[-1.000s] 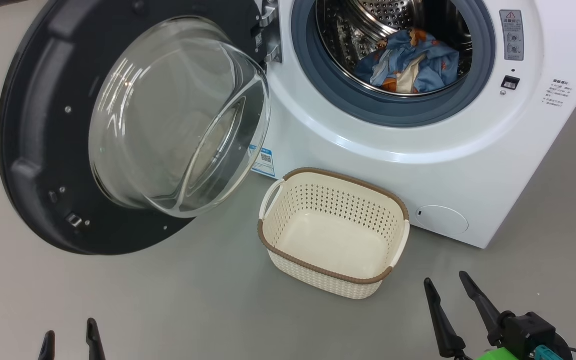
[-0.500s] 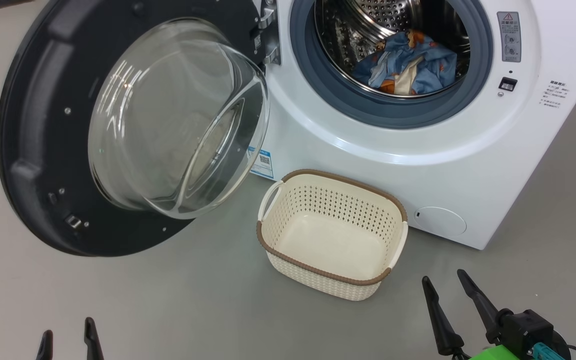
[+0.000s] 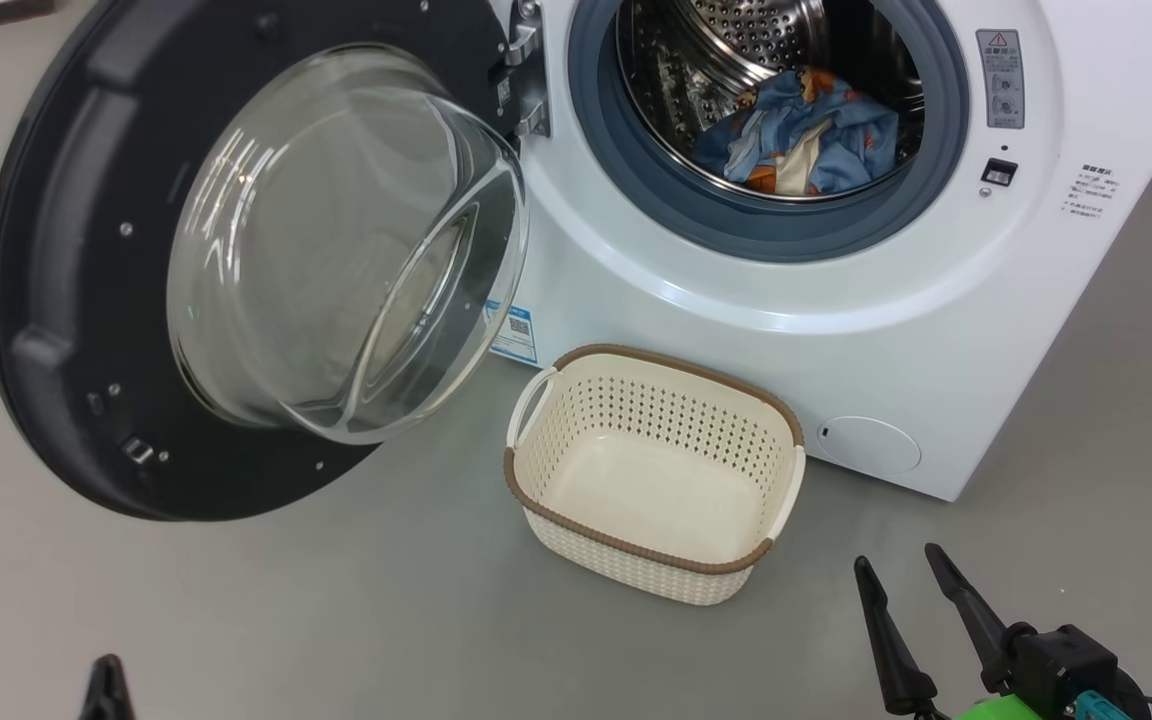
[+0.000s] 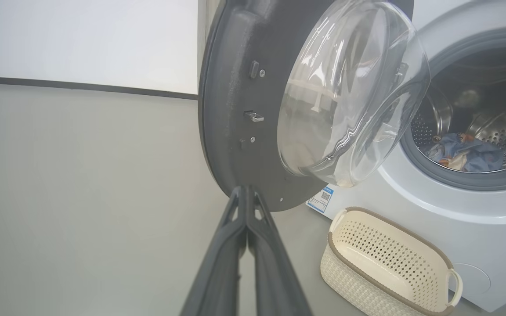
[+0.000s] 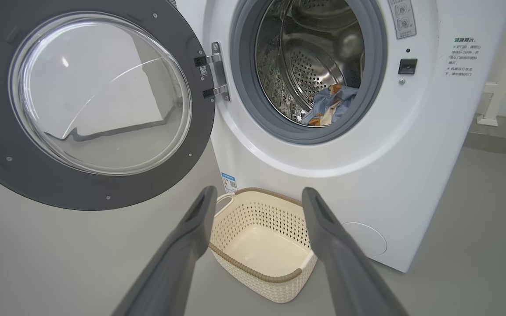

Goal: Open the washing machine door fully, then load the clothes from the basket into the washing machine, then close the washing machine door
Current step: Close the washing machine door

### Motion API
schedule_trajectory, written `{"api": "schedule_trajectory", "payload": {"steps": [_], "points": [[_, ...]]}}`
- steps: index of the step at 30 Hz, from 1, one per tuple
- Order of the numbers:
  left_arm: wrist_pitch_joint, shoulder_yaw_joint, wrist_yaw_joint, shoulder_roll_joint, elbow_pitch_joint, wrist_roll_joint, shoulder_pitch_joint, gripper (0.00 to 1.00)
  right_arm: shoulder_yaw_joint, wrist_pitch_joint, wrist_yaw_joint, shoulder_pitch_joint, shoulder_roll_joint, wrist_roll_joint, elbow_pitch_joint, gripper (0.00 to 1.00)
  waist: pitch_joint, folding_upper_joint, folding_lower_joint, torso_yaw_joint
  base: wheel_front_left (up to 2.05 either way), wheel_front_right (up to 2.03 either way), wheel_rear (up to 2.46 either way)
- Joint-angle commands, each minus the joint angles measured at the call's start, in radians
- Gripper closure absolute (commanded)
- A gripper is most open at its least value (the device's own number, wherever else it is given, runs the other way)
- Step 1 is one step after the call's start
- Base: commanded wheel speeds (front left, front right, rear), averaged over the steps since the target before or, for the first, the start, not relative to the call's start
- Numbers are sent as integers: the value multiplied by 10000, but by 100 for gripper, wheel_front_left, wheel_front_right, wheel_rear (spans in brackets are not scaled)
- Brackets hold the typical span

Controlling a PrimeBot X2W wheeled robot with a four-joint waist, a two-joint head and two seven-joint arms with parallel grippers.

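Our left hand [image 4: 245,193] is pressed together; our right hand [image 5: 258,193] is spread apart. The clothes [image 3: 796,130] lie in the drum [image 3: 736,40] of the washing machine [image 3: 836,330]. The basket [image 3: 636,547], bare-bottomed, stands on the floor [image 3: 336,620] just before it, long side toward it. The washing machine door [image 3: 46,300] stands swung wide left.

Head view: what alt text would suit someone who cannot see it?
A white washing machine stands with its round door swung open and blue clothes inside the drum. An empty cream basket sits on the floor before it.
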Motion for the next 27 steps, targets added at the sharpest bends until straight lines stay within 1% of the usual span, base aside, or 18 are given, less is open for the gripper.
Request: {"api": "schedule_trajectory", "payload": {"steps": [1, 5, 8, 12, 15, 20, 23, 24, 25, 27], "points": [[-63, 433, -38, 51, -218, -86, -423, 100, 260, -119, 27, -197, -47, -28, -276, 0, 7, 0, 0, -19, 0, 0, 0], [-63, 956, -369, 59, -185, -33, -635, 100, 292, -119, 27, -204, -47, 12, -282, 0, -9, 0, 0, -112, 0, 0, 0], [-63, 1346, -734, 88, -185, 17, -901, 100, 297, -119, 27, -203, -47, 39, -285, 0, -12, 0, 0, -198, 0, 0, 0], [-63, 2025, -1039, 157, -52, -494, -1497, 100, 296, -119, 27, -200, -47, 48, -284, 0, -19, 0, 0, -307, 0, 0, 0], [-63, 2374, -1204, 603, 247, -692, -1921, 100, 327, -119, 27, -207, -47, 70, -291, 0, -55, 0, 0, -412, 0, 0, 0], [-52, 2818, -1314, 1291, 993, -1295, -2718, 100, 393, -119, 27, -266, -47, 130, -293, 0, -128, 0, 0, -599, 0, 0, 0], [64, 3061, -1351, 1681, 1317, -1876, -3294, 100, 424, -119, 27, -270, -47, 152, -288, 0, -166, 0, 0, -692, 0, 0, 0], [250, 3241, -1368, 1931, 1547, -2350, -3706, 100, 425, -119, 27, -266, -47, 162, -282, 0, -171, 0, 0, -748, 0, 0, 0], [398, 3351, -1376, 2035, 1685, -2666, -3929, 100, 419, -119, 27, -267, -47, 169, -279, 0, -166, 0, 0, -777, 0, 0, 0], [759, 3447, -1396, 2471, 2087, -3144, -4313, 100, 427, -119, 27, -287, -47, 183, -275, 0, -120, 0, 0, -856, 0, 0, 0]]}}
